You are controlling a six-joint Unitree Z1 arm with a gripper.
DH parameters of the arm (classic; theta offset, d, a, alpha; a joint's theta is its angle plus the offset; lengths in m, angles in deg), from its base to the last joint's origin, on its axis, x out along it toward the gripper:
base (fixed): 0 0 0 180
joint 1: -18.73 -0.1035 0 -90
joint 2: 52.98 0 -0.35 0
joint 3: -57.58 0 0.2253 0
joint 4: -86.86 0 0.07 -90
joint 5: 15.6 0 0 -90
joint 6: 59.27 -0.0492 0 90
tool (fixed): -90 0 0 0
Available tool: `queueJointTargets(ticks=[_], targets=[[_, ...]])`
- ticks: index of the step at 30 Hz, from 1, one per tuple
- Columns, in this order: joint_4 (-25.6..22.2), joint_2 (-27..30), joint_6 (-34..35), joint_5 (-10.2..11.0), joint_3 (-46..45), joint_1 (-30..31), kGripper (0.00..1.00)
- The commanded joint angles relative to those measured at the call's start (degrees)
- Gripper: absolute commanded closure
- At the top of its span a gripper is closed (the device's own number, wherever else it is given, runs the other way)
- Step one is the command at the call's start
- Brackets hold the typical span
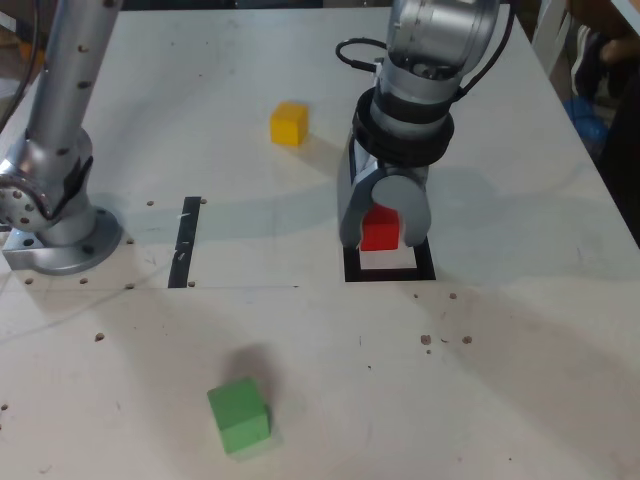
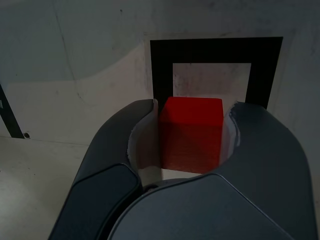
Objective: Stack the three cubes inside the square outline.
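Cube (image 2: 191, 134) btwn jaws (image 2: 192, 130) — solid red, lower face darker, prob. shadow.

Cube (image 2: 191, 135) between fingertips (image 2: 145, 135) (over square outline (image 2: 217, 51))

We see a pale, scuffed table (image 1: 520, 360) with small dark holes, a fine seam and soft shadows. Black tape strip (image 1: 185, 242) left of centre in the exterior view. Blue item (image 1: 586, 120), blurry, off the table's edge, upper right.
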Motion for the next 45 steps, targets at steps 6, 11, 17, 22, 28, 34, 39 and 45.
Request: queueJointTargets(ticks=[6,11,17,22,28,34,39,45], targets=[[1.43,-1.28,-1.19,0.28,-0.77,-1.07,0.67],[2.06,-2.28,-2.76,-0.08,-0.71,-1.82,0.59],[2.81,-2.65,-3.59,-0.76,-0.65,-1.97,0.23],[2.09,-2.35,-3.71,-1.47,-0.19,-2.04,0.05],[-2.12,-0.71,-3.49,-2.1,1.88,-2.08,0.01],[-7.01,4.62,-8.75,1.23,1.49,-6.51,0.01],[-7.25,10.88,-21.13,5.96,-2.65,-15.79,0.01],[-6.12,14.32,-32.58,12.44,-7.3,-27.32,0.01]])
